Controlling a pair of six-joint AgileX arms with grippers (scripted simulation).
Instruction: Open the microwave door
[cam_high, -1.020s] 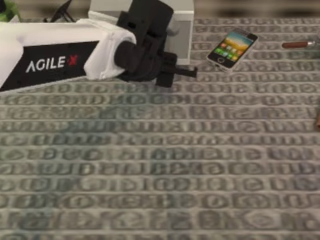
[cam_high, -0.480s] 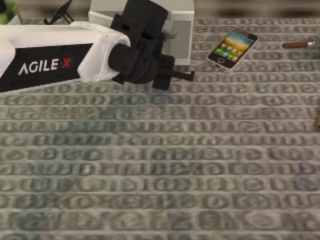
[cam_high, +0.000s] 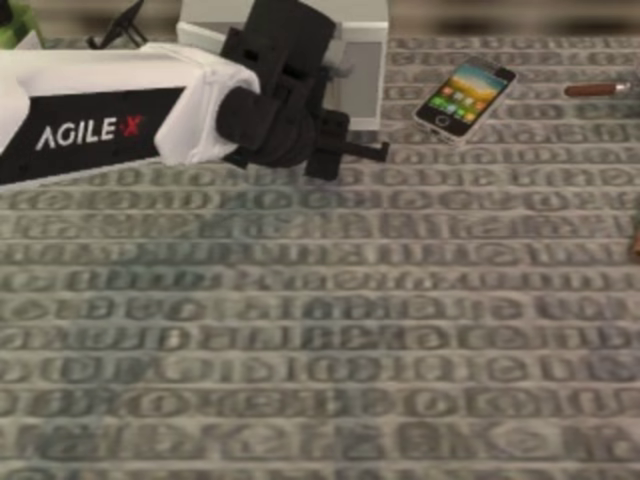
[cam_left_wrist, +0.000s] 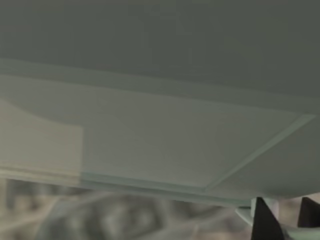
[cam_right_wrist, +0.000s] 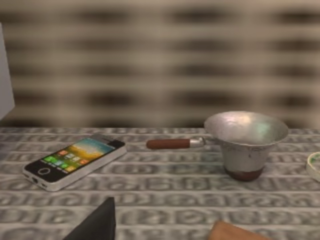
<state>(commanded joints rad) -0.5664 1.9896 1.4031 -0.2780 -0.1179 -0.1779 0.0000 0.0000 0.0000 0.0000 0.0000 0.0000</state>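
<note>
Boxy silver-white microwave door (cam_high: 362, 75) beside left gripper (cam_high: 372, 150), jaws' state unclear

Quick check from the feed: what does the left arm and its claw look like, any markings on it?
The left arm has a white shell with a black panel reading AGILE X, the X in red. Its wrist and left claw are matte black and blocky, with thin straight fingers. No loose cables show.

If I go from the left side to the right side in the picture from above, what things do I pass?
The left arm → its end effector at the microwave → the phone → the brown handle at the right edge.
</note>
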